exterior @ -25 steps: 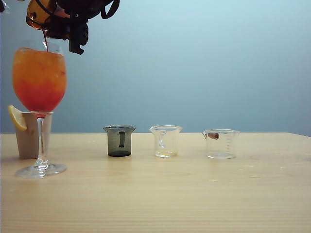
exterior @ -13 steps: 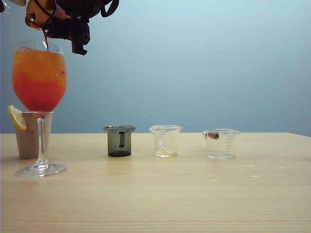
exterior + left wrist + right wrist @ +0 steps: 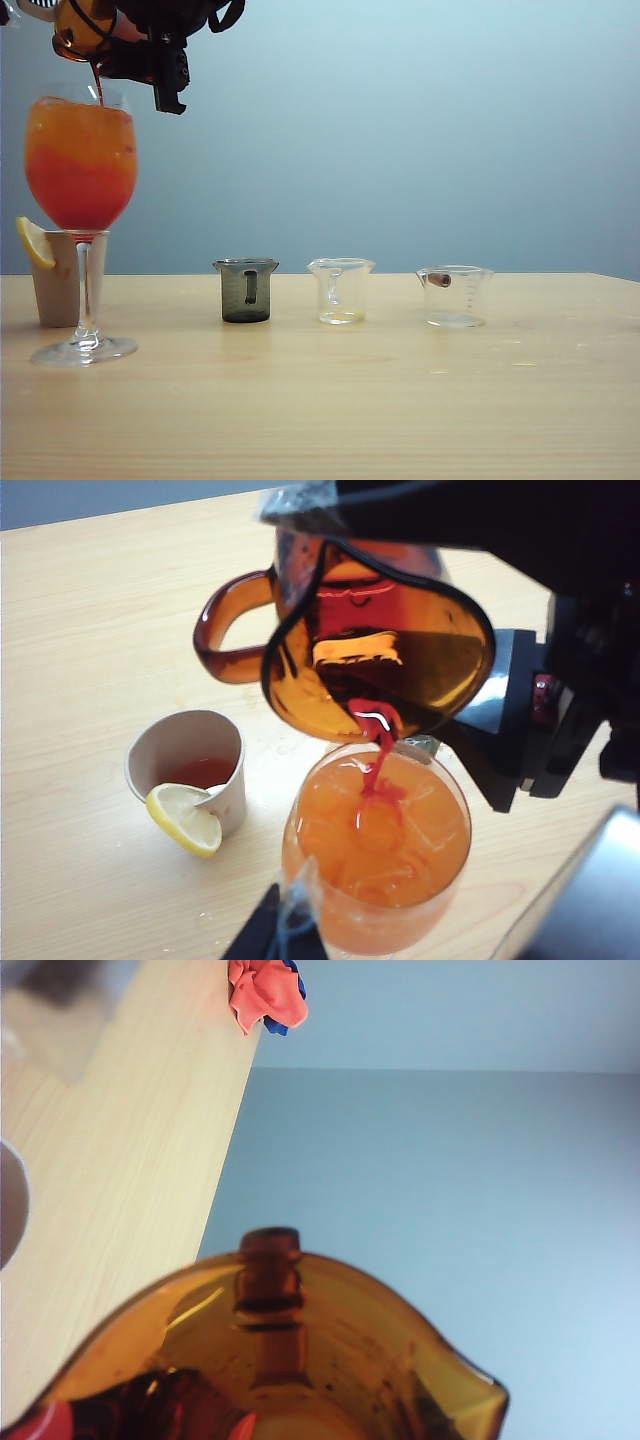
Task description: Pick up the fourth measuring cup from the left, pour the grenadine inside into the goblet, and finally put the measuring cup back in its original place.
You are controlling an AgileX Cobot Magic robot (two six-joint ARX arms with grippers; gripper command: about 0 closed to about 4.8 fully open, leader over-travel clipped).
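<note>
Since the earlier frames the right gripper (image 3: 150,55) has rolled a little further, so the fourth measuring cup (image 3: 82,25) is tipped more steeply, and the red layer in the goblet (image 3: 82,165) has climbed higher. This gripper hangs at the top left of the exterior view, above the goblet, and its jaws are pinching the amber cup, which lies almost on its side with the spout down. A thin stream of grenadine (image 3: 378,750) falls from the spout into the orange drink, and the left wrist view shows it landing among ice cubes. The goblet stands on the table (image 3: 400,400) at the far left, just beside a small beige holder (image 3: 57,280) with a lemon slice (image 3: 35,243) on its rim. Further right stand a smoky grey cup (image 3: 246,290) and two clear cups (image 3: 341,290), well apart from each other. Of the left gripper (image 3: 285,930) only dark tips show at the edge of its wrist view, near the goblet, and its jaws are shut on nothing.
</note>
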